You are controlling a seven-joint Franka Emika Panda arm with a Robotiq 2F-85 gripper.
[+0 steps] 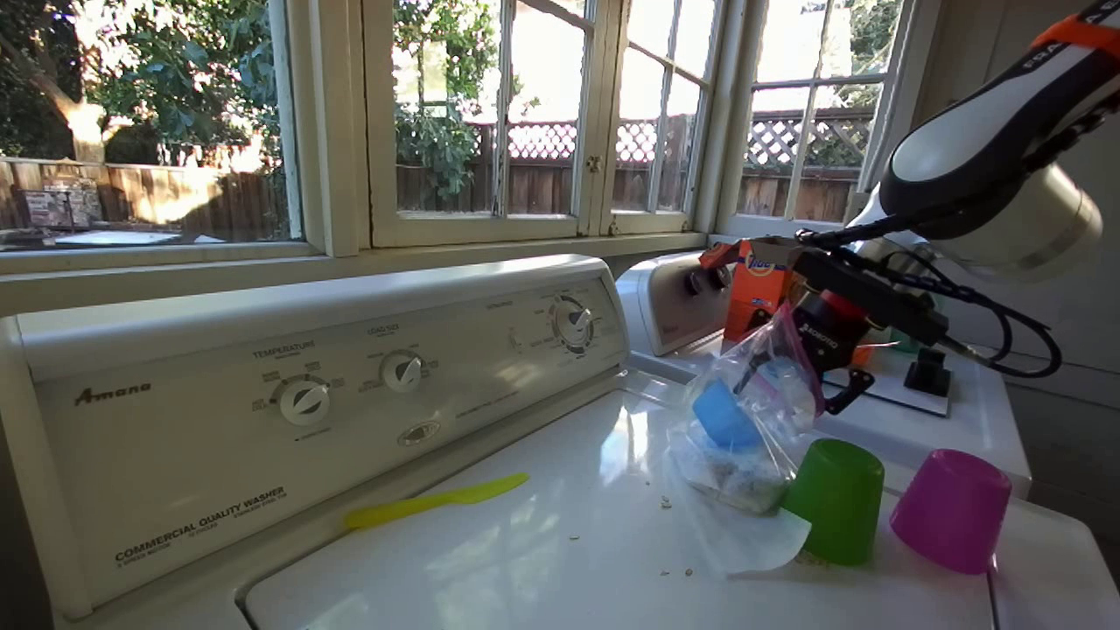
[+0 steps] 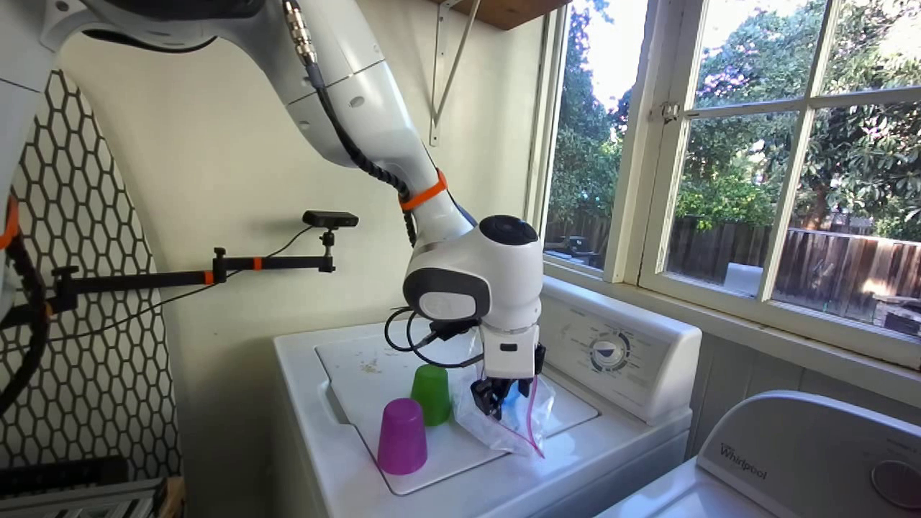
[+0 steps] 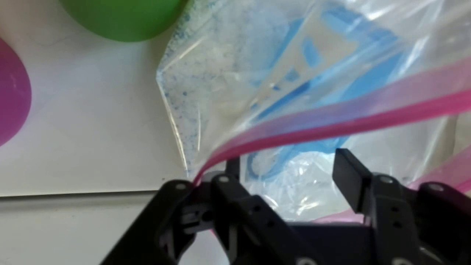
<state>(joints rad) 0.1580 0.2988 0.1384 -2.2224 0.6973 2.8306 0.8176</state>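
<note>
The arm (image 2: 360, 93) is stretched over the Amana washer (image 1: 490, 560), bent at the wrist so that the gripper (image 3: 289, 169) is aimed downward. On the washer, an upturned green cup (image 1: 836, 500) is set just beside the resealable bag (image 1: 774, 429), and a magenta cup (image 1: 954, 512) is stood near the green one; a yellow plastic knife (image 1: 437, 501) is laid well apart. Speckled powder (image 3: 206, 62) and a blue plastic scoop (image 1: 724, 416) are contained in the bag. The fingers (image 3: 353, 180) are spread well apart at the bag's mouth, one being crossed by its pink rim (image 3: 368, 123); nothing is seen pinched between them.
</note>
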